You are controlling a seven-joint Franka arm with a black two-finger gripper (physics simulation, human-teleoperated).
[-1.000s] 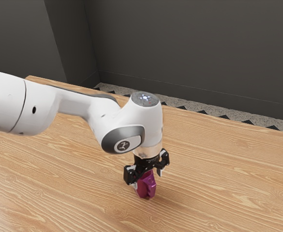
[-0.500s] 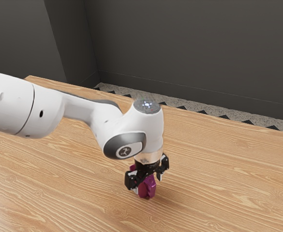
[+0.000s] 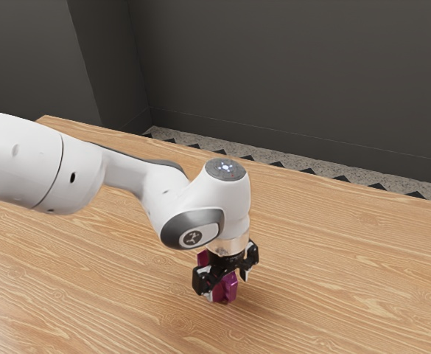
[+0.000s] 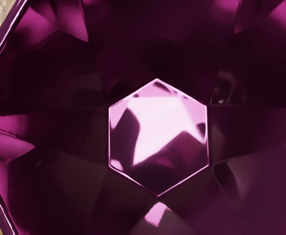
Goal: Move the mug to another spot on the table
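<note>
A glossy magenta mug (image 3: 228, 288) stands upright on the wooden table (image 3: 348, 251), near the front middle in the exterior view. My gripper (image 3: 219, 283) points straight down over it, low enough that the black fingers (image 3: 201, 282) reach beside the mug's upper part. The gripper looks open, and much of the mug is hidden behind the hand. Looking straight down into the mug (image 4: 59, 161), the wrist view shows faceted purple walls around a bright hexagonal bottom.
The wooden table stretches wide on all sides of the mug, with bare wood toward the exterior view's right and back. Its far edge (image 3: 326, 175) runs in front of a dark wall and a speckled floor strip.
My hand has sunk straight down onto the mug over the last second. The arm's forward link has swung lower with it. The mug has stayed where it was.
</note>
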